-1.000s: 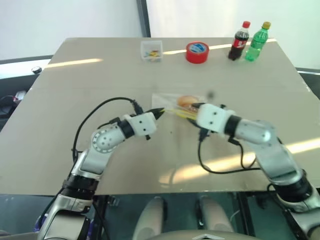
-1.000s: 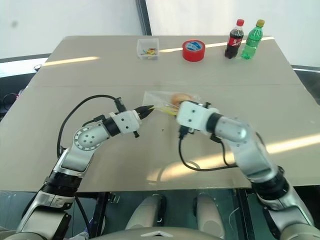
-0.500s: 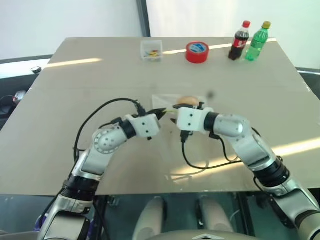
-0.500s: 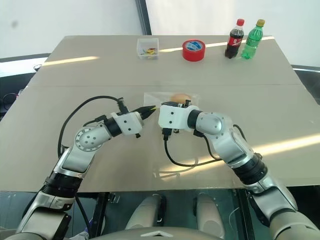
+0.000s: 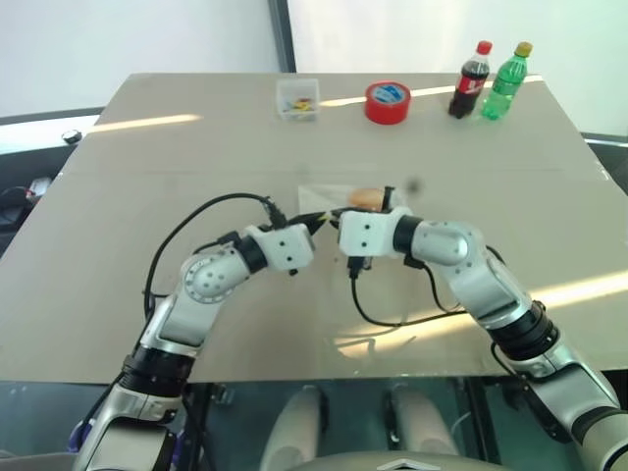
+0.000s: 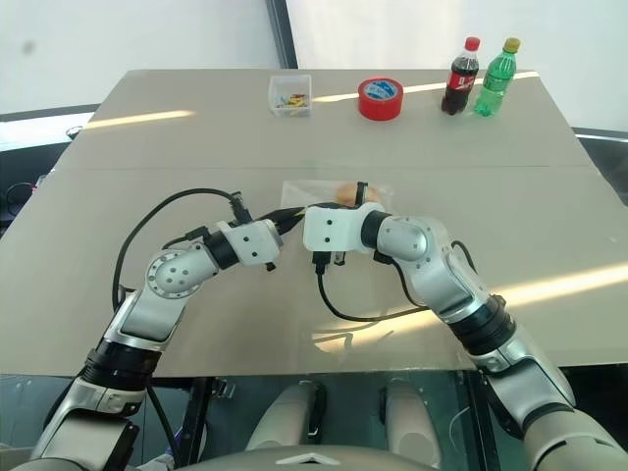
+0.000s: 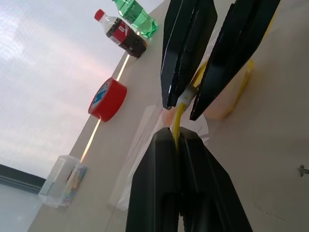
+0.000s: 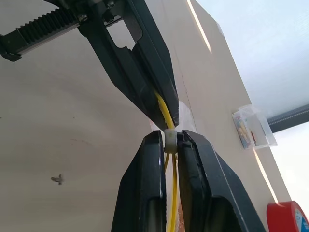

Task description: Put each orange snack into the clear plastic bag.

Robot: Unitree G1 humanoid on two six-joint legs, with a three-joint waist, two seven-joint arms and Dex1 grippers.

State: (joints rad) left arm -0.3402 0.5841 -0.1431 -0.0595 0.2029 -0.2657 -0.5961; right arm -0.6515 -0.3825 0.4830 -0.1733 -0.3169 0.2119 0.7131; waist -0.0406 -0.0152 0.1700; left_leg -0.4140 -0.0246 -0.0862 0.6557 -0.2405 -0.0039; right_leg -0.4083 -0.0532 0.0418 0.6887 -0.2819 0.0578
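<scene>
The clear plastic bag (image 5: 319, 196) is at the table's middle, its seal edge held up off the table. One orange snack (image 5: 367, 198) shows through its plastic. My left gripper (image 5: 319, 220) is shut on the bag's yellow seal strip (image 7: 179, 112) at the near edge. Fingertip to fingertip with it, my right gripper (image 8: 169, 137) is shut on the small white slider (image 8: 169, 135) on that same strip. In the left wrist view the snack (image 7: 224, 104) is a pale orange patch behind the right gripper's fingers (image 7: 186, 72).
Along the table's far edge stand a small clear box (image 5: 297, 99) of coloured bits, a red tape roll (image 5: 387, 102), a cola bottle (image 5: 472, 80) and a green bottle (image 5: 505, 69). Black cables hang from both wrists over the near table.
My right gripper has swung left across the bag to meet the left gripper, and its fingers have closed on the seal strip. The left arm has kept still.
</scene>
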